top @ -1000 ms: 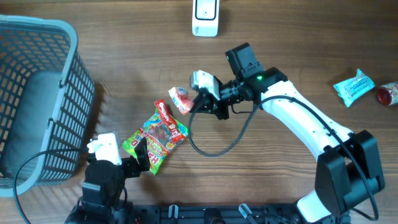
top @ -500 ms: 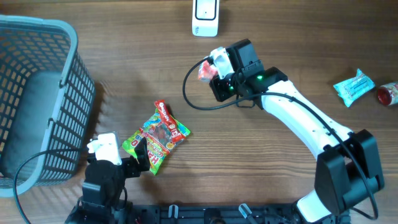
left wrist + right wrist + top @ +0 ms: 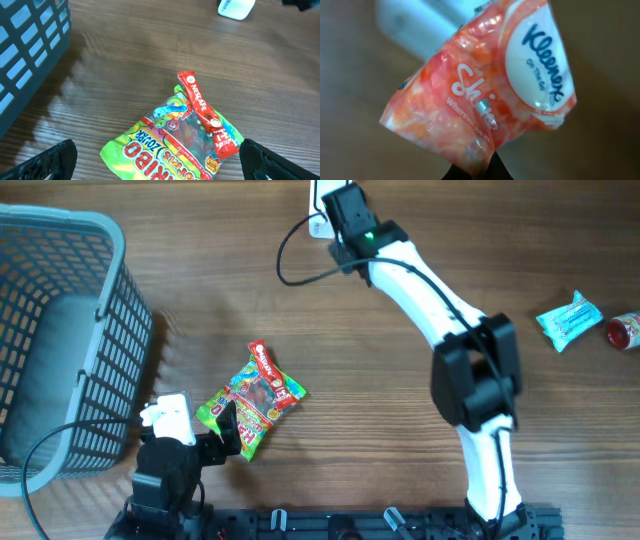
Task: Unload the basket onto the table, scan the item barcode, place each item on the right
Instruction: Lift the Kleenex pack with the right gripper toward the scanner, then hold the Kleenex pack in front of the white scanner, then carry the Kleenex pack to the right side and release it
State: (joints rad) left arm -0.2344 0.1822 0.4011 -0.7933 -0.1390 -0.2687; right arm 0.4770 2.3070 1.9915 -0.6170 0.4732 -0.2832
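Right pincer (image 3: 471,172), pinching the Kleenex pack (image 3: 480,95), just swung up over the scanner (image 3: 235,7), so it's probably scan time; left pincer (image 3: 155,167) sits spread.

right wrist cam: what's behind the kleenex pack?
A blurred white device, probably the scanner, shows past the top-left of the Kleenex pack, which the right tool pinches. The pack covers most of it; no barcode is visible.
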